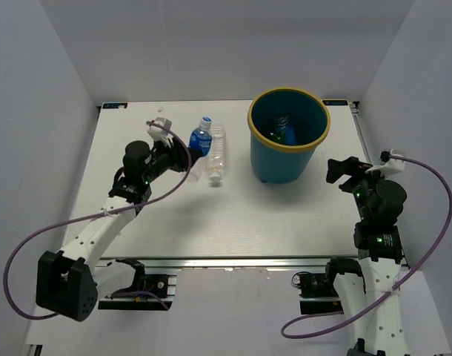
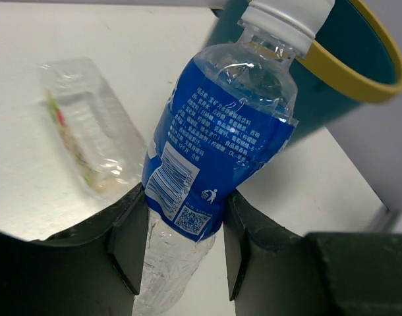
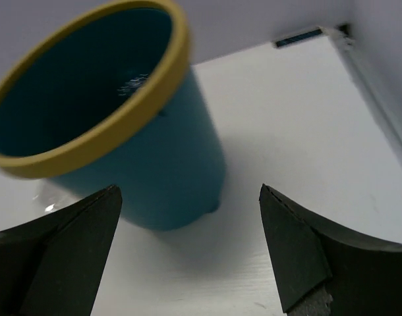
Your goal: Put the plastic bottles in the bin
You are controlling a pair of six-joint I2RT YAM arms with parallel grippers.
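We see the left gripper (image 2: 185, 247) clamped on the blue-label bottle (image 2: 221, 141), both fingers touching it. The right gripper (image 3: 190, 250) is spread wide near the bin (image 3: 161, 178).

Teal bin (image 1: 284, 162), yellow rim — blue-labelled clear bottle (image 2: 214, 151) — white table (image 1: 211, 215)

From where I stood, the white, perforated left arm (image 1: 100, 230) with its black joints reached from the near left corner toward the far edge. Its black two-finger left gripper (image 2: 186, 220) was clamped on the lower body of a blue-labelled clear plastic bottle (image 2: 221, 131). The matching right arm (image 1: 378, 241) stood folded by the right edge. Its black right gripper (image 3: 189, 194) was spread wide, holding nothing and aimed toward the far edge.
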